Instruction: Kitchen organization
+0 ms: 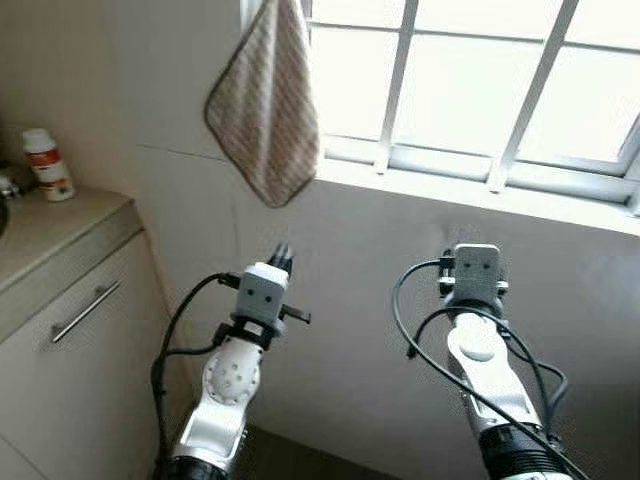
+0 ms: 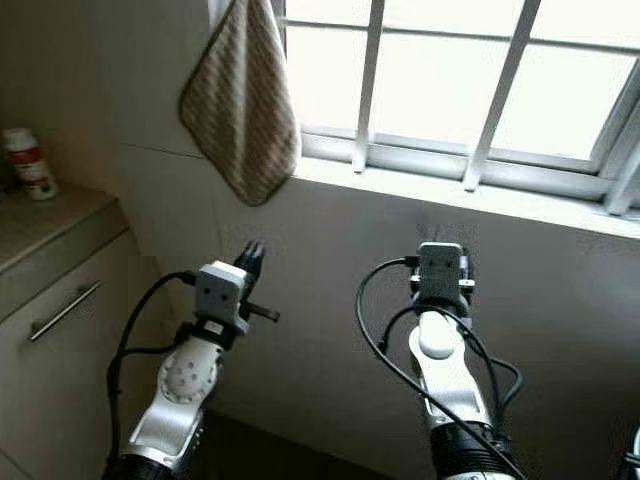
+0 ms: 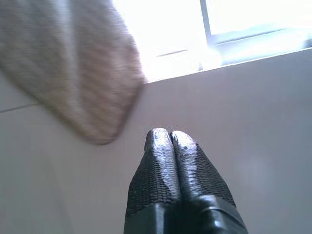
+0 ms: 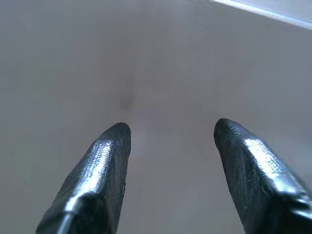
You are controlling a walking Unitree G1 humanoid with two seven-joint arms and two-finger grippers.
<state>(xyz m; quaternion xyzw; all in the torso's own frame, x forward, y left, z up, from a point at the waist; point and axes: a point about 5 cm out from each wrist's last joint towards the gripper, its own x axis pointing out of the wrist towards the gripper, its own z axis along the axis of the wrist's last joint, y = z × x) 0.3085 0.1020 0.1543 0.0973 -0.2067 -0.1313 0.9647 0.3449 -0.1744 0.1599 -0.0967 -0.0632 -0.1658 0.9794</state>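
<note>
A striped towel (image 1: 264, 110) hangs lengthwise, corner pointing down, by the window (image 1: 470, 80). Left gripper (image 3: 168, 134) is pressed closed (empty); right gripper (image 4: 170, 129) is spread apart.

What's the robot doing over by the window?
It isn't holding anything. Both arms are raised toward the wall under the window. The left pincer is shut and points up at the striped towel hanging above it. The right pincer is open, facing the bare wall. A bottle stands on the counter.
</note>
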